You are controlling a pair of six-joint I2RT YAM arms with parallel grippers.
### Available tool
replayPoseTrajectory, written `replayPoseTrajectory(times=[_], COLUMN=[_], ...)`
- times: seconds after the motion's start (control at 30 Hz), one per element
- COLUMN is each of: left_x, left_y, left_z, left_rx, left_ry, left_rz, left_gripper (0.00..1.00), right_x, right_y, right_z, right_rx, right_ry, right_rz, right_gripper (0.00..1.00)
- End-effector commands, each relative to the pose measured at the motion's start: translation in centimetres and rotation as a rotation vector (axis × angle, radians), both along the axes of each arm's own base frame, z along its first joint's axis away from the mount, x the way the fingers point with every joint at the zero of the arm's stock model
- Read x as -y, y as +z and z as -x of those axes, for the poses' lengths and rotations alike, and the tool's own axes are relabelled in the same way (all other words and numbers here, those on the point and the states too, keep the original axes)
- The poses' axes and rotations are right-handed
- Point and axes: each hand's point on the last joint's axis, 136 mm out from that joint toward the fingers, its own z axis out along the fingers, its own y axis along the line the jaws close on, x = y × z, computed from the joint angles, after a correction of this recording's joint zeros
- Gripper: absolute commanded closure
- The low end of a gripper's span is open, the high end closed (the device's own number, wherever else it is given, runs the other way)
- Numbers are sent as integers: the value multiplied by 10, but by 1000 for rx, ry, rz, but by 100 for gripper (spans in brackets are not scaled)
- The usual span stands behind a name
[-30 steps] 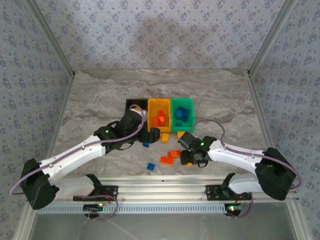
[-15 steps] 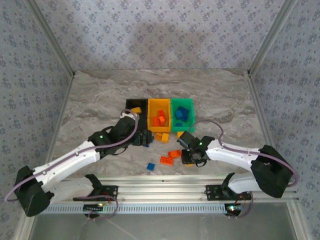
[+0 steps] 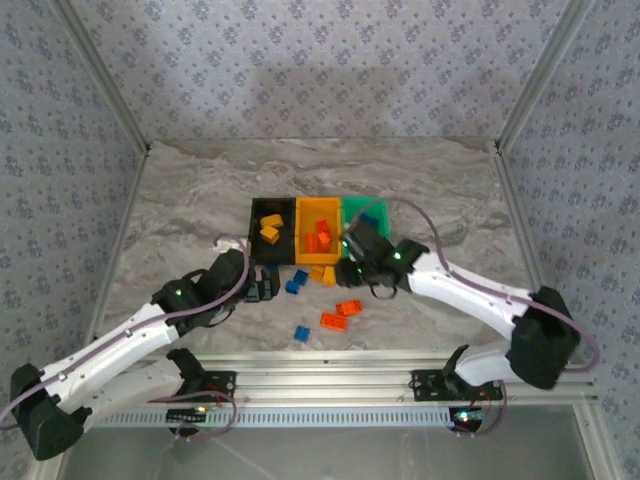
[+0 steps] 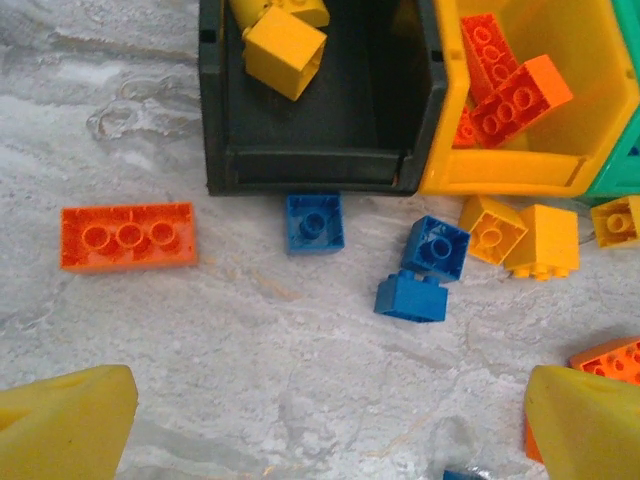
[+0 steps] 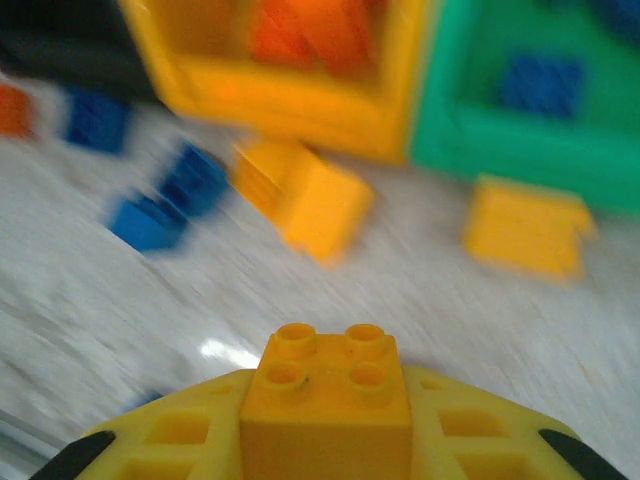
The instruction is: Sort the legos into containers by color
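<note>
My right gripper is shut on a yellow-orange four-stud lego, held above the table just in front of the orange-yellow bin and green bin. My left gripper hangs open over bare table, its fingers wide apart and nothing between them. Ahead of it lie three blue legos, a red-orange brick and yellow ones. The black bin holds yellow legos; the orange-yellow bin holds red-orange ones.
More loose legos lie nearer the arms: a blue one and two red-orange ones. The green bin is partly covered by the right arm. Marble table spreads wide to the left, right and behind the bins.
The right gripper has shut on the yellow lego, lifted it and swung up and left to the bins. The left arm has drawn back towards the near left, uncovering the black bin.
</note>
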Motion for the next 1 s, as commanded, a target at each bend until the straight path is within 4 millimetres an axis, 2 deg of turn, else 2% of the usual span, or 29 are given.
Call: replayPoseTrajectory(times=[0.0, 0.17, 0.27, 0.4, 0.53, 0.6, 0.73, 0.9, 0.97], left_x=[-13, -17, -13, -11, -8, -5, 8, 36, 49], left_y=[-5, -17, -20, -23, -27, -27, -20, -19, -24], left_z=[4, 16, 19, 22, 26, 28, 28, 32, 36], left_rx=[-12, -52, -59, -75, -94, -104, -100, -126, -150], left_ry=[46, 26, 6, -9, -33, -55, -109, -210, -262], left_rz=[-5, -6, 16, 19, 29, 37, 76, 69, 35], left_gripper=[0, 1, 1, 0, 1, 0, 0, 1, 1], right_x=[-53, -112, -137, -158, -167, -166, -153, -114, -95], right_y=[30, 37, 36, 25, 17, 20, 40, 58, 58], right_z=[-31, -72, -96, -119, -141, -149, -152, -135, -123], right_rx=[89, 124, 127, 105, 81, 77, 120, 169, 172], right_ry=[125, 188, 196, 192, 164, 144, 120, 54, 26], right_rz=[-64, -114, -136, -154, -170, -182, -209, -213, -207], right_gripper=[66, 64, 64, 59, 45, 37, 29, 26, 26])
